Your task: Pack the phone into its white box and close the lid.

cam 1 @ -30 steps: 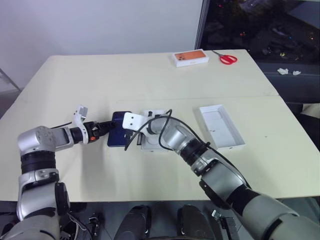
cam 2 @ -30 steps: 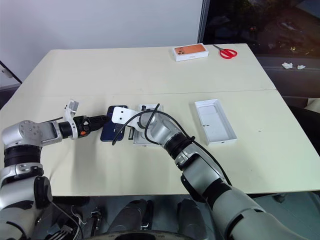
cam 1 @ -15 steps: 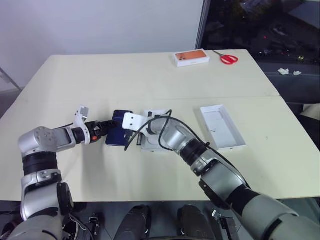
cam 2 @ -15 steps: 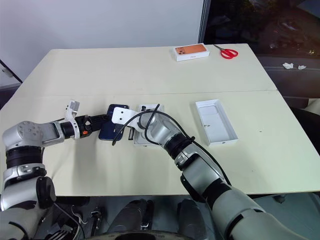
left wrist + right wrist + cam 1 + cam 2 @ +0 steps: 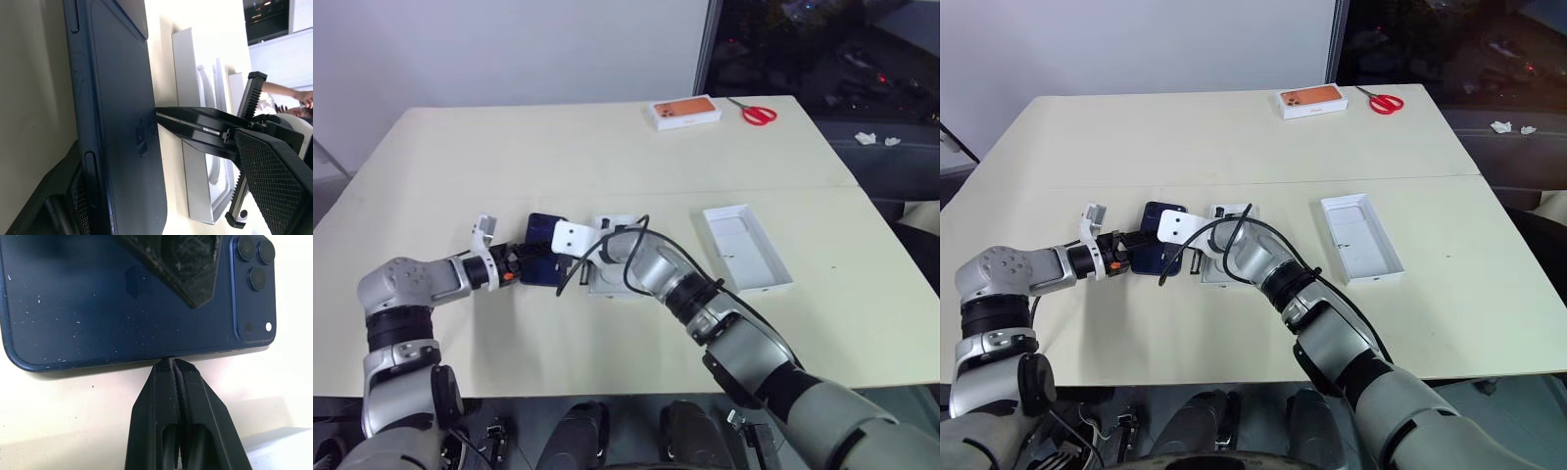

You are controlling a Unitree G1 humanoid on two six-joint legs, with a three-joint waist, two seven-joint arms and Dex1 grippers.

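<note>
On the cream desk (image 5: 607, 157), left of centre, lies the phone (image 5: 540, 262), dark navy, back up, camera cluster at one corner (right wrist view).

Left claw (image 5: 523, 260): jaws spread wide around the phone. In the left wrist view one finger (image 5: 73, 205) sits under the phone's edge and the other finger (image 5: 274, 181) stands on its far side, apart from the glossy back. Whether the phone's near edge is lifted off the desk or flat, cannot tell.

Right claw (image 5: 172, 363): fingers pressed together, nothing between them. Tips touch the phone's long side edge, on the side facing the white box. Claw points down and toward the robot's left.

White box (image 5: 612, 266): just right of the phone, mostly hidden behind the right wrist and its black cable (image 5: 631, 245). Left wrist view shows its thin raised wall just beside the phone. Phone is outside the box.

Lid (image 5: 747, 246): further right on the desk, well apart from the box, open side up, plain white inside.

Far edge of desk: a second white box with an orange phone picture (image 5: 685, 112), and red-handled scissors (image 5: 757, 114) just to its right. Both well apart from the working area.
</note>
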